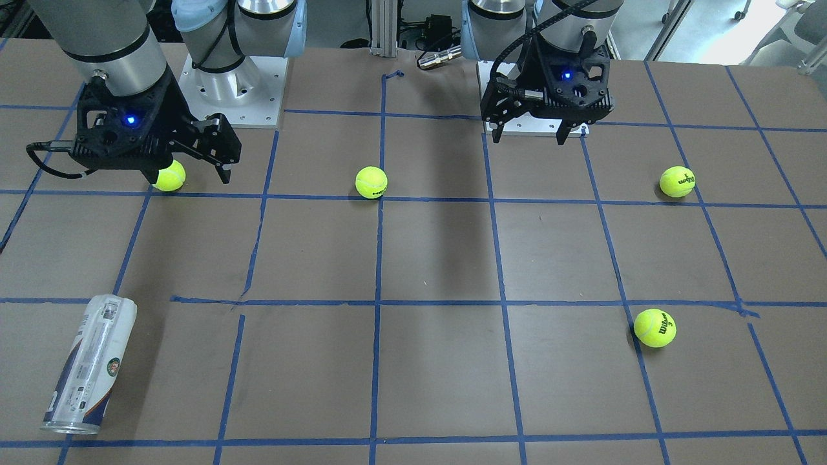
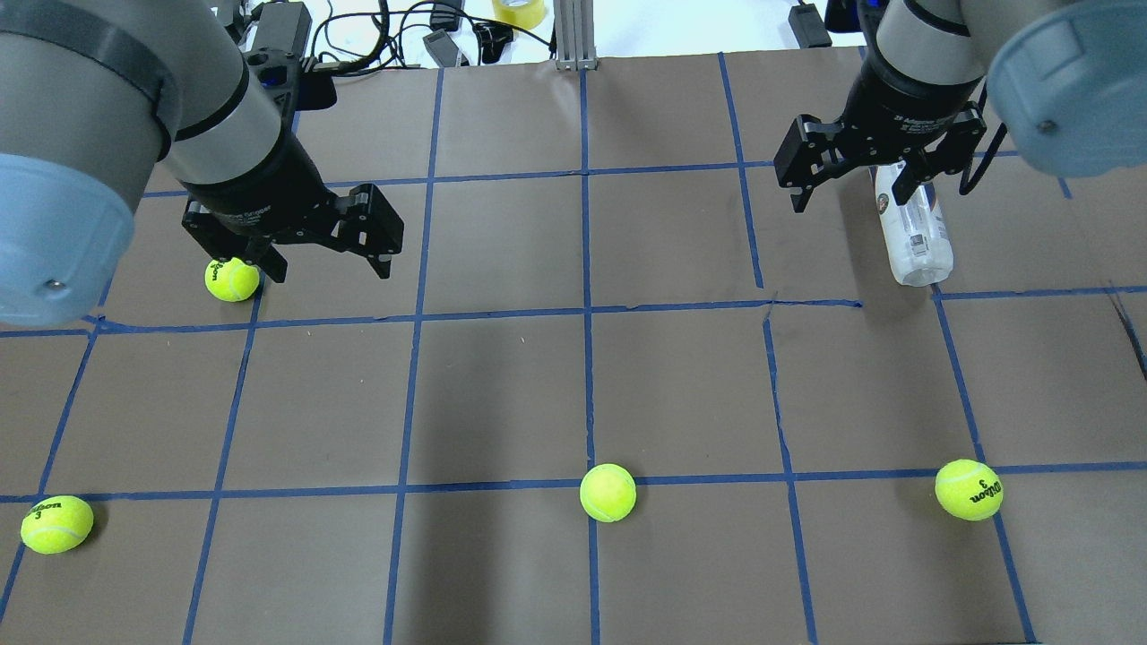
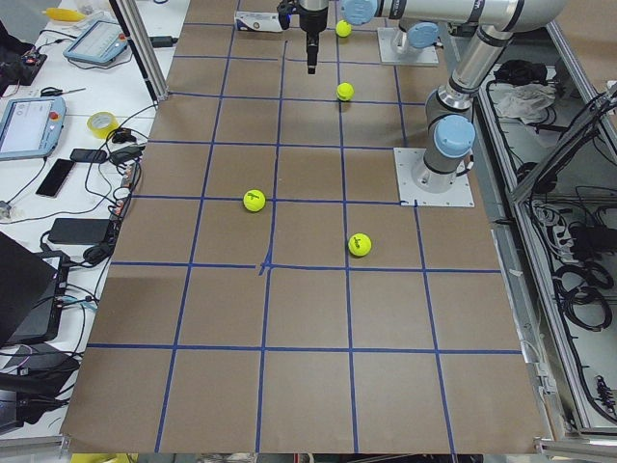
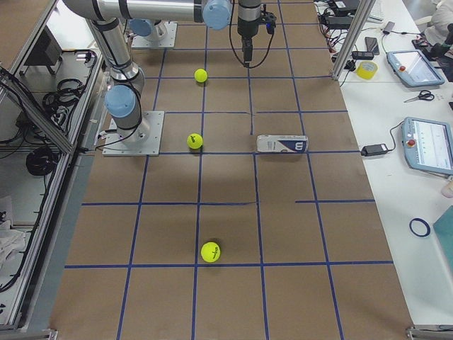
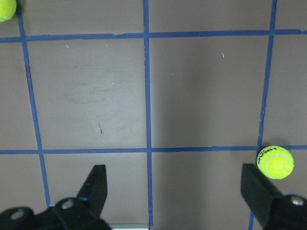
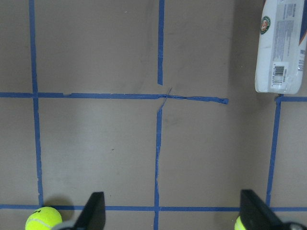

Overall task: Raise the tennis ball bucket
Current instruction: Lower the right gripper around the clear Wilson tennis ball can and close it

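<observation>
Lying flat, tennis ball bucket (image 1: 90, 365) apart from right gripper (image 1: 191, 177).

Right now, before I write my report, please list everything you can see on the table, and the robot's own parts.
tennis balls: four, yellow-green, lying apart on the table, none held.
tennis ball can: one, clear with white-and-navy label, lying on its side toward the robot's right, far from its base.
table: one, brown with blue tape grid.
left end effector: one, black, open, empty, above the table.
right end effector: one, black, open, empty, above the table.
</observation>
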{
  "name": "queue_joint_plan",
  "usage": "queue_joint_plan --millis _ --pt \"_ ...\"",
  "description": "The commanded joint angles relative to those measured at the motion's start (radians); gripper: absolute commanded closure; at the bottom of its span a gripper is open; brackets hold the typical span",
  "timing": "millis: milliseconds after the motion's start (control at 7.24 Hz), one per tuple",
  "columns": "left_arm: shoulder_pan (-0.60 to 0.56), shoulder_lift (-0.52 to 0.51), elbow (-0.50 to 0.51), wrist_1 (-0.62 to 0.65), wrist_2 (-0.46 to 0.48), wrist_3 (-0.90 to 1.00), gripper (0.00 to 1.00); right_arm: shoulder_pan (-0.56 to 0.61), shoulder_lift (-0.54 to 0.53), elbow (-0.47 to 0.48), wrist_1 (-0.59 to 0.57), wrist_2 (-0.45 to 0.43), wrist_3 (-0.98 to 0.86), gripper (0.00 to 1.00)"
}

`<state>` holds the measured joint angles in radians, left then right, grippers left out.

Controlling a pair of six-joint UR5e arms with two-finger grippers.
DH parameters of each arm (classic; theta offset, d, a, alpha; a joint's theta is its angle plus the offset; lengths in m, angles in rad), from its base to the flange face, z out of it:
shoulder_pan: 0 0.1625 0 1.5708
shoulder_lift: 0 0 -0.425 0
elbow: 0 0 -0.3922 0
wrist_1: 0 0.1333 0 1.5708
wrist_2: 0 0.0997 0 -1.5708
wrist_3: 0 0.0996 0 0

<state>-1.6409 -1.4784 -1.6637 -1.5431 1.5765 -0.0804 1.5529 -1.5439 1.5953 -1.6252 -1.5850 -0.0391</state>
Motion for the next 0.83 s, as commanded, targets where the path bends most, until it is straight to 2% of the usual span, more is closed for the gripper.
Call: queue_joint_plan --millis 0,138,276,415,553,691 --pt "0.007 -0.044 0.071 0.014 -0.003 -0.013 0.00 -0.057 0.060 -0.006 -0.059 -0.003 -0.056 0.00" --pt "0.009 -0.060 0.102 0.015 -0.004 -0.013 0.00 -0.110 0.103 -0.017 -0.143 -0.004 -0.068 0.00" --pt "0.012 -0.084 0.104 0.049 0.002 0.001 0.00 -0.172 0.204 -0.034 -0.238 -0.015 -0.085 0.00" --pt "0.013 -0.135 0.104 0.078 0.011 0.002 0.00 -0.215 0.279 -0.069 -0.263 -0.024 -0.097 0.00" --pt "0.009 -0.120 0.120 0.071 -0.003 0.001 0.00 -0.223 0.371 -0.098 -0.310 -0.032 -0.097 0.00" --pt "0.009 -0.132 0.107 0.080 -0.012 0.002 0.00 -0.224 0.455 -0.109 -0.406 -0.074 -0.099 0.00"
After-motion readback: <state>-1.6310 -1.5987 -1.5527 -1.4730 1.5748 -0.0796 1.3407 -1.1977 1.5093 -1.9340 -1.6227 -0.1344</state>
